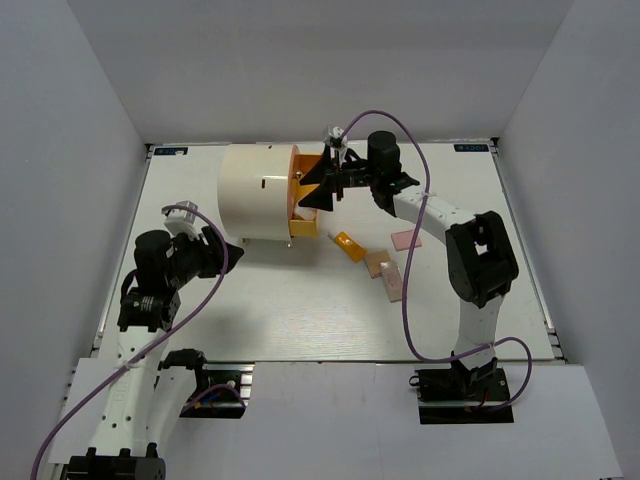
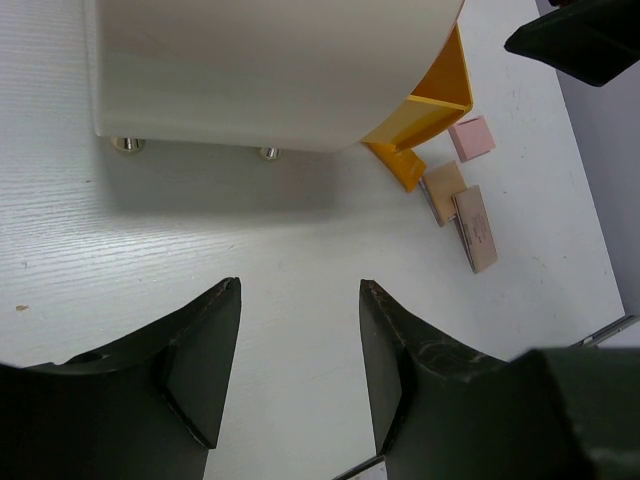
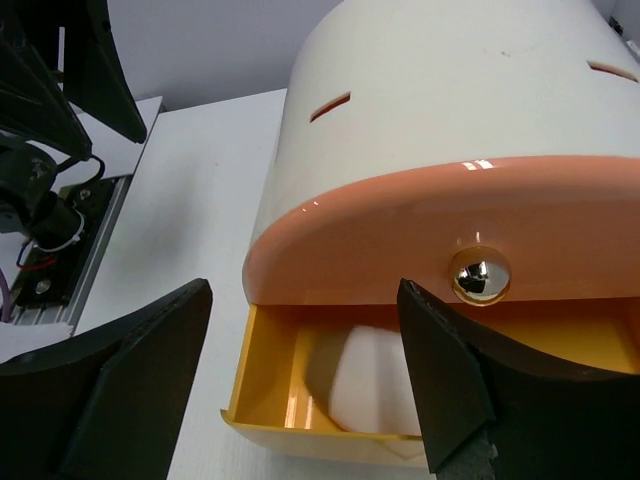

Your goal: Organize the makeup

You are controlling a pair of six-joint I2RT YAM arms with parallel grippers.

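Note:
The cream cylinder organizer [image 1: 255, 190] has its lower yellow drawer [image 1: 305, 222] pulled open. My right gripper [image 1: 318, 190] is open just above that drawer. In the right wrist view my right gripper [image 3: 303, 290] frames a blurred white oval compact [image 3: 375, 385] inside the drawer [image 3: 270, 385]. On the table lie an orange-and-white tube [image 1: 345, 245], a pink square [image 1: 403, 239] and two beige pieces [image 1: 378, 262], [image 1: 392, 283]. My left gripper [image 1: 212, 252] is open and empty left of the organizer; the left wrist view [image 2: 300, 290] shows only bare table between its fingers.
The organizer's orange front carries a silver knob [image 3: 480, 275]. Its metal feet [image 2: 127, 144] rest on the table. The left wrist view shows the pink square [image 2: 470, 137] and beige pieces [image 2: 475, 228] beyond the drawer [image 2: 425, 120]. White walls enclose the table [image 1: 250, 320].

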